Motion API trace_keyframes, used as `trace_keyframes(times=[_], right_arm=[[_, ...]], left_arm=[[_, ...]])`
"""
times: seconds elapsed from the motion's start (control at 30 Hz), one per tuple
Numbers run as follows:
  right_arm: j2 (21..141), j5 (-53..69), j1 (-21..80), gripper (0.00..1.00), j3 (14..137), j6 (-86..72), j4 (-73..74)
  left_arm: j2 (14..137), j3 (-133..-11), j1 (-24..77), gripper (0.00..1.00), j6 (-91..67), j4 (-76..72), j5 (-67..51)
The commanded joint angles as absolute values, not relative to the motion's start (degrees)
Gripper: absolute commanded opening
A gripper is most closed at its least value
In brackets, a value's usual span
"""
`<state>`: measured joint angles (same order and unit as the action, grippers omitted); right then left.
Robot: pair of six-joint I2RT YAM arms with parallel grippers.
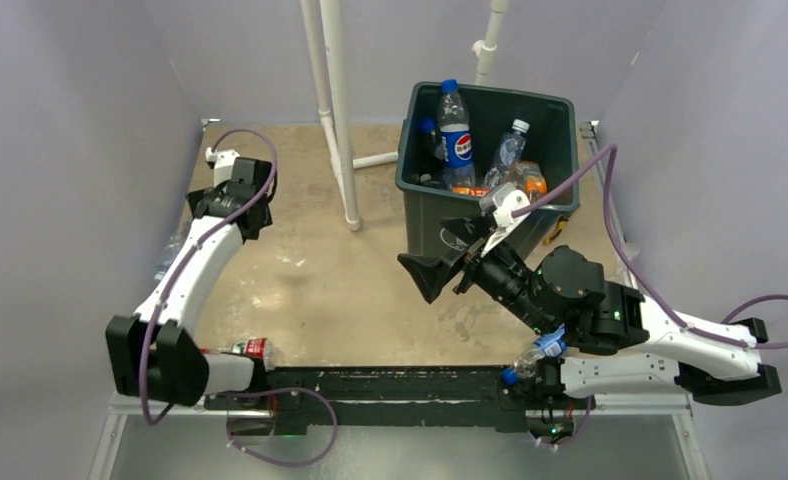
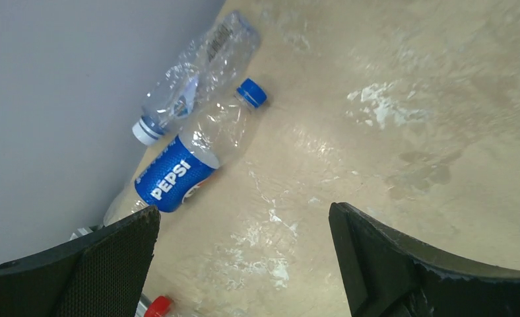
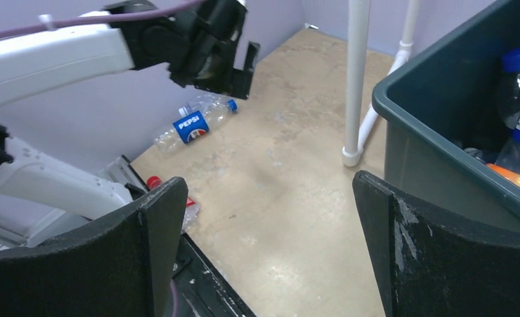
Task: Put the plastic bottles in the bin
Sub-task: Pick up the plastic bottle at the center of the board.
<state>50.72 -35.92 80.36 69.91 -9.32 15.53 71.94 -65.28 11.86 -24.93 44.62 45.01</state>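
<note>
— Three bottles at least show in the bin (image 1: 440,215) from overhead: a tall Pepsi bottle (image 1: 455,135), a white-capped bottle (image 1: 507,155) leaning beside it, and an orange-labelled bottle (image 1: 530,180) lower down. The bin sits at one o'clock on the table (image 1: 370,300).

— And the arms?

— The right gripper (image 1: 448,256) hangs just off the bin's near wall, at its seven o'clock, jaws spread wide and empty. The left gripper (image 1: 232,200) is out at ten o'clock; from up there I can't make out its jaws.

— Any bottles outside?

— A red-capped bottle (image 1: 253,349) at seven o'clock, against the left arm's base. A blue-capped bottle (image 1: 538,350) at five o'clock, lodged on the right arm's base.

— The left wrist camera?

— Released, nothing between the fingers (image 2: 99,264) but bare table. Off at eleven o'clock a lying Pepsi bottle (image 2: 191,158) touches a crushed clear bottle (image 2: 198,72), which lies along the wall (image 2: 59,99).

— The right wrist camera?

— Fingers (image 3: 112,257) wide apart, gripping nothing. The bin's corner fills two o'clock, with another bottle's blue cap showing inside, beside the tall Pepsi bottle. A white pipe (image 3: 356,79) stands at twelve. At eleven o'clock the left gripper hovers above that pair by the wall, apart from them.
</note>
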Motion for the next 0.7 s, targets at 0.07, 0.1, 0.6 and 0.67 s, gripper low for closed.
trace_keyframes(times=[0.07,0.1,0.6,0.67], right_arm=[[48.95,-30.15,80.61,0.99,66.54,-7.57,9.78],[48.31,-29.34,80.6,0.99,65.59,-8.01,9.0],[43.6,-23.4,80.65,0.99,55.92,-10.3,3.64],[43.41,-22.85,80.62,0.99,55.98,-10.29,3.62]], left_arm=[[83.81,-68.6,6.95,0.99,-24.34,43.11,39.22],[86.7,-69.96,6.55,0.99,-23.7,43.78,40.03],[100.04,-76.04,-4.4,0.99,-19.23,47.77,45.11],[99.88,-74.93,-6.83,0.99,-20.11,47.06,43.0]])
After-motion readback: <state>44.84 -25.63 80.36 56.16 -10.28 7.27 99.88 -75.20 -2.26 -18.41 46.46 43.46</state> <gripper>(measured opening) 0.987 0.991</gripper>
